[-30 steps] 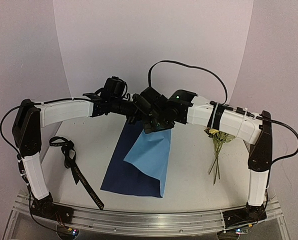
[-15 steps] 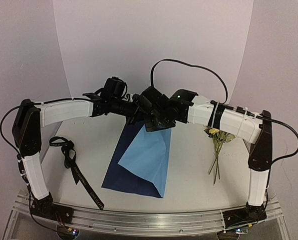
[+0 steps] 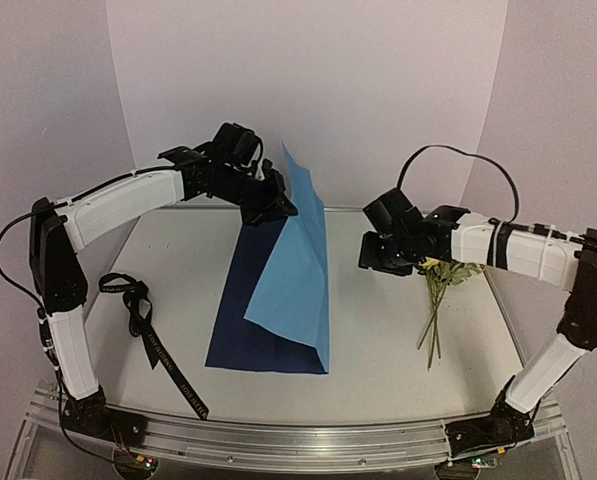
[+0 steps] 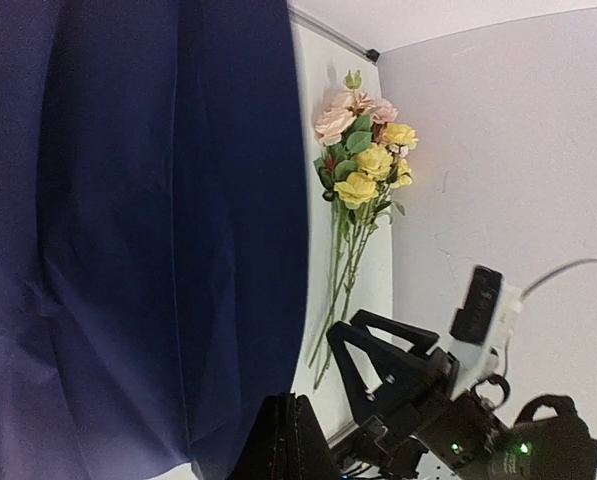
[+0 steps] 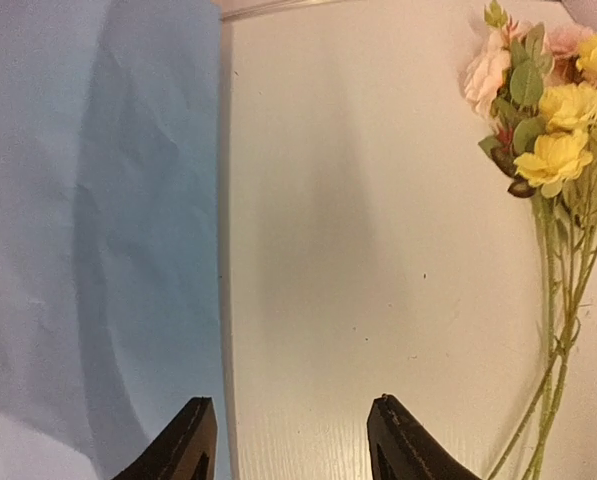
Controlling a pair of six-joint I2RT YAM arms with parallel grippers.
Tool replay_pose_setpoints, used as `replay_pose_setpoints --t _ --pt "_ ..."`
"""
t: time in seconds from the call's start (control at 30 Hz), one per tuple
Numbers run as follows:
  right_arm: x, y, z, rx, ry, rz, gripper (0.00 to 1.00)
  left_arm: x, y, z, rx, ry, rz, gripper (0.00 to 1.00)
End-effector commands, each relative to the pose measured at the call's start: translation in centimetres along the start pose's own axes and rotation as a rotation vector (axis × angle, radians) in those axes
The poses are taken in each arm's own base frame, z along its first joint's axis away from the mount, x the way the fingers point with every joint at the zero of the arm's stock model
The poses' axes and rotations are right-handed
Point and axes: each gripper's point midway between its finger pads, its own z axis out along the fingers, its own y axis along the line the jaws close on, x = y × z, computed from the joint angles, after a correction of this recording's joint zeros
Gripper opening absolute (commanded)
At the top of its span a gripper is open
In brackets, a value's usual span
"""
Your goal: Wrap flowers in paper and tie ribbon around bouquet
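Two claws: left claw (image 3: 276, 207) clamps the lifted paper (image 3: 293, 290) edge; right claw (image 5: 288, 408) hangs half-open, empty, beside the flowers (image 5: 553, 150).

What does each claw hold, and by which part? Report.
Left claw pinches the paper by its raised far edge. Right claw is open, holding nothing.

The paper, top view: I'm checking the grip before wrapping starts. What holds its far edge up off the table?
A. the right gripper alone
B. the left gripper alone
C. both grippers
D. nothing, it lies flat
B: the left gripper is shut on the raised far edge of the paper, while the right gripper stands open and apart from it, near the flowers.
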Motion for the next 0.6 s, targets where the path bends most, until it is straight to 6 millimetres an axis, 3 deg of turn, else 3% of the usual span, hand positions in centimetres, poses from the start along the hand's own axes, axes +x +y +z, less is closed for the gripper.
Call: replay_pose_setpoints --t 0.0,0.17,0.33,0.57 --pt "3.1 1.9 6.3 -0.128 0.135 0.119 0.50 0.6 1.5 0.7 -0.144 -0.023 0.077 0.00" --pt "3.4 5.6 10.8 -0.201 0.199 0.146 0.43 0.7 1.5 1.3 -0.155 -0.016 0.091 0.00" --pt "4.0 7.6 13.3 -0.249 0.235 0.194 0.39 0.1 0.2 1.1 -0.120 -0.033 0.090 0.00" --pt "5.2 12.2 16.0 -0.420 0.329 0.283 0.37 -0.4 -2.5 2.8 0.011 -0.017 0.066 0.00"
